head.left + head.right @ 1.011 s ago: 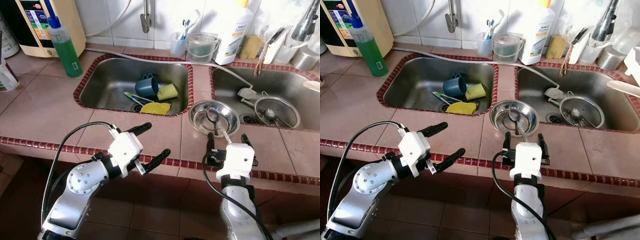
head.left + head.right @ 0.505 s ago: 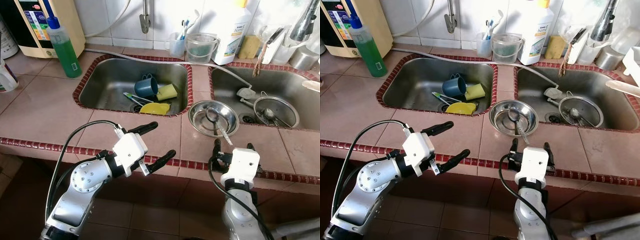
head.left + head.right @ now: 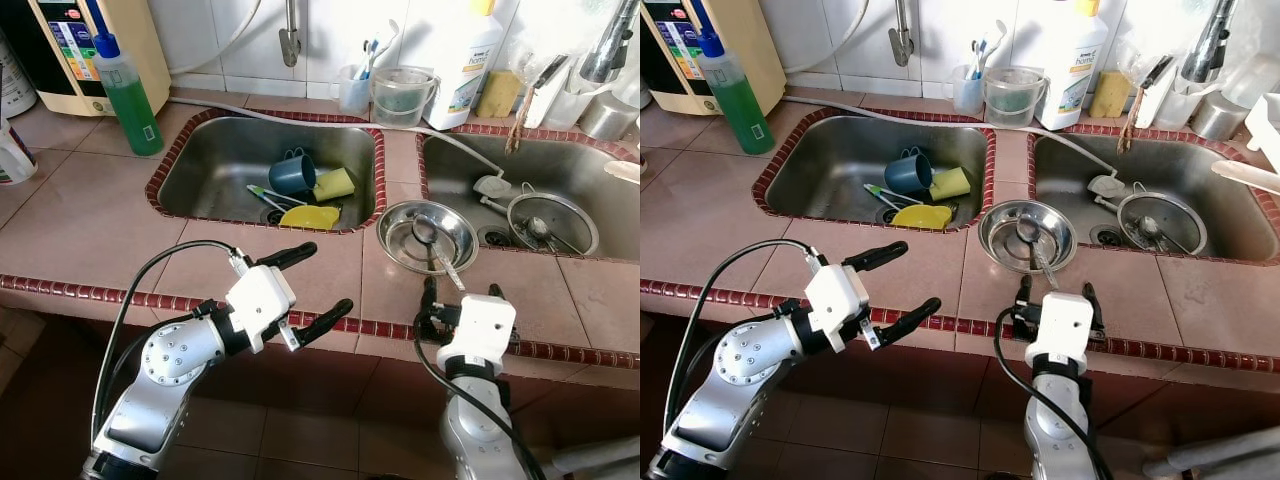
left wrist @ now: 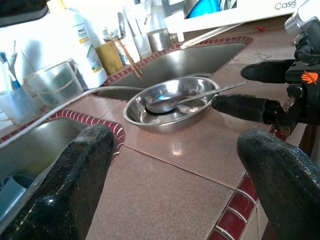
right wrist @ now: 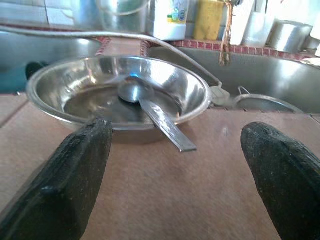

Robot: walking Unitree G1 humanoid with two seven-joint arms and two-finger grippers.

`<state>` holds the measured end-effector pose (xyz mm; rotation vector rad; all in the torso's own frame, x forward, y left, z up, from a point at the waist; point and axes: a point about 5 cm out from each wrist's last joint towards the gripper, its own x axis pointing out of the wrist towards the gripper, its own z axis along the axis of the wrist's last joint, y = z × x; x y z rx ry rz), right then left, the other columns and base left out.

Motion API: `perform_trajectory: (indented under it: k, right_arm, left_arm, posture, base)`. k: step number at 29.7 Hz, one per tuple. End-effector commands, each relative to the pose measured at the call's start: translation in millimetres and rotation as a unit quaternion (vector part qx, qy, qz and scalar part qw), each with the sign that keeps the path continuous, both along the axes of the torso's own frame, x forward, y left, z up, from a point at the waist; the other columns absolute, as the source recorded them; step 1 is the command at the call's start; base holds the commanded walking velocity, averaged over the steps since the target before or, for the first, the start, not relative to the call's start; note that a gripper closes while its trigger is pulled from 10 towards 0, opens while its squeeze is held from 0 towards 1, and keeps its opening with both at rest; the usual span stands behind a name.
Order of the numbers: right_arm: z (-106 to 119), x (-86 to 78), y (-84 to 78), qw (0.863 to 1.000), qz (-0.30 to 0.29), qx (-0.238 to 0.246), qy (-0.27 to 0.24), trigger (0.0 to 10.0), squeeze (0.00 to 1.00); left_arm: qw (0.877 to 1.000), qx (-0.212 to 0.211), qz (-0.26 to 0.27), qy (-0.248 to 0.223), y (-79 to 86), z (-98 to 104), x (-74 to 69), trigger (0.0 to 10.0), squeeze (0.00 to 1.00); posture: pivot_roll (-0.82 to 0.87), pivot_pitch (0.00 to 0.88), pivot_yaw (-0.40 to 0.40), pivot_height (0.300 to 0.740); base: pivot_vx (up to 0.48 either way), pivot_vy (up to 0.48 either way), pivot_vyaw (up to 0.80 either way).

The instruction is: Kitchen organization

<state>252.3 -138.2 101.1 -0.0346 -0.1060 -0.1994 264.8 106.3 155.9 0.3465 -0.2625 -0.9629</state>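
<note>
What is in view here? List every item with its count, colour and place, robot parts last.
Bowl: 1, steel, on the counter between the sinks.
Spoon: 1, steel, in the bowl, handle over the near rim.
Mug: 1, dark blue, on its side in the left sink.
Sponge: 1, yellow, left sink, beside the mug.
Soap bottle: 1, green, counter left of the left sink.
Strainer: 1, steel, in the right sink.
White bottle: 1, white, against the back wall.
Left claw: 1, black, open, above the counter's front edge.
Right claw: 1, black, open, just short of the bowl.
</note>
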Motion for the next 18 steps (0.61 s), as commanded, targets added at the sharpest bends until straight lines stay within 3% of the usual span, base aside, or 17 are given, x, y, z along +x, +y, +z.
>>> perform_trajectory:
  k: [1,4,7,8,9,11,12,17,18]
  right_arm:
    - [6.7,-0.2,6.5,1.0,-0.001,0.023,-0.015,9.8,0.0]
    - [8.6,0.0,5.4,1.0,-0.001,0.02,-0.023,9.1,0.0]
    - [9.0,0.0,4.9,0.999,-0.002,0.022,-0.024,4.8,0.0]
    - [9.0,0.1,4.8,0.999,-0.002,0.021,-0.025,4.9,0.0]
    - [8.5,0.3,4.2,0.999,-0.005,0.024,-0.024,4.1,0.0]
    - [8.1,0.4,3.9,0.999,-0.007,0.028,-0.022,4.1,0.0]
    - [8.4,0.4,4.0,0.999,-0.005,0.025,-0.024,2.0,0.0]
    - [6.0,-0.7,3.8,0.999,-0.007,0.029,-0.019,2.0,0.0]
    - [5.7,-0.8,3.8,0.999,-0.006,0.029,-0.019,1.0,0.0]
  left_arm:
    - [1.0,0.004,-0.012,-0.005,-2.9,1.0,-2.2,10.0,0.0]
    - [1.0,0.004,-0.011,-0.005,-2.8,1.1,-1.7,10.0,0.0]
    - [1.0,0.003,-0.011,-0.006,-3.2,1.2,-1.5,10.0,0.0]
    - [1.0,0.004,-0.011,-0.006,-3.2,1.2,-1.4,10.0,0.0]
    - [1.0,0.003,-0.012,-0.006,-3.4,1.4,-1.2,10.0,0.0]
    - [1.0,0.003,-0.012,-0.006,-3.4,1.6,-1.0,10.0,0.0]
    - [1.0,0.003,-0.011,-0.007,-3.6,1.6,-0.9,10.0,0.0]
    - [1.0,0.002,-0.012,-0.007,-3.9,1.7,-1.0,10.0,0.0]
    - [1.0,0.002,-0.012,-0.007,-3.9,1.7,-1.0,10.0,0.0]
  posture:
    - [-0.22,0.123,0.002,0.732]
    - [-0.22,0.122,0.003,0.732]
    - [-0.22,0.122,0.003,0.732]
    - [-0.22,0.121,0.003,0.732]
    - [-0.22,0.121,0.003,0.732]
    - [-0.22,0.12,0.003,0.732]
    - [-0.22,0.12,0.003,0.732]
    - [-0.22,0.12,0.004,0.732]
    - [-0.22,0.12,0.004,0.732]
  base:
    - [0.0,0.0,0.0]
    - [0.0,0.0,0.0]
    - [0.0,0.0,0.0]
    - [0.0,0.0,0.0]
    - [0.0,0.0,0.0]
    - [0.0,0.0,0.0]
    - [0.0,0.0,0.0]
    - [0.0,0.0,0.0]
    - [0.0,0.0,0.0]
